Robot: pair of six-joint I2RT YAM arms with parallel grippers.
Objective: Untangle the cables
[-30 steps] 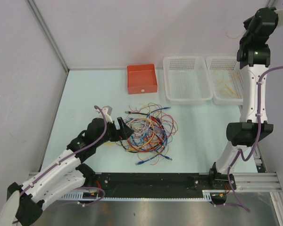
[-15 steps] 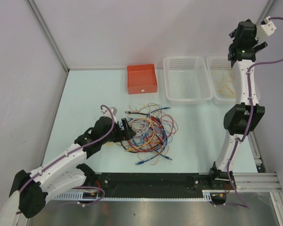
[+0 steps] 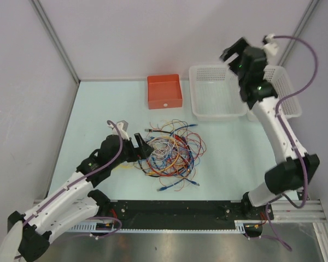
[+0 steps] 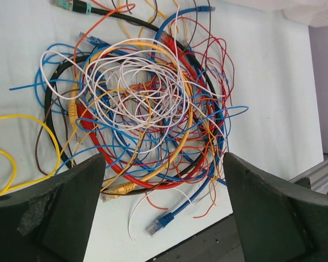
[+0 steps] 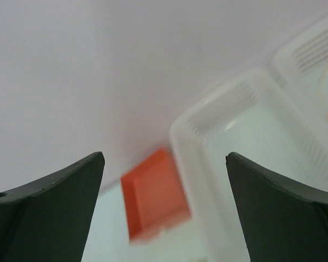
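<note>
Reaching in from the left, the left gripper (image 3: 143, 149) hovers well above the tangle's left edge, jaws spread wide, gripping nothing. The cables (image 3: 172, 153) lie mid-table (image 3: 98, 109) in a roundish heap with no clear long axis, blue plug ends trailing nearward. Raised high over a white basket (image 3: 216, 103), the right gripper (image 3: 234, 53) gapes empty.

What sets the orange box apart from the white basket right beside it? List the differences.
The orange box is solid-walled and opaque; the white basket has perforated, pale walls. The basket is clearly the larger of the two. Both are open-topped rectangles at the far edge of the table.
</note>
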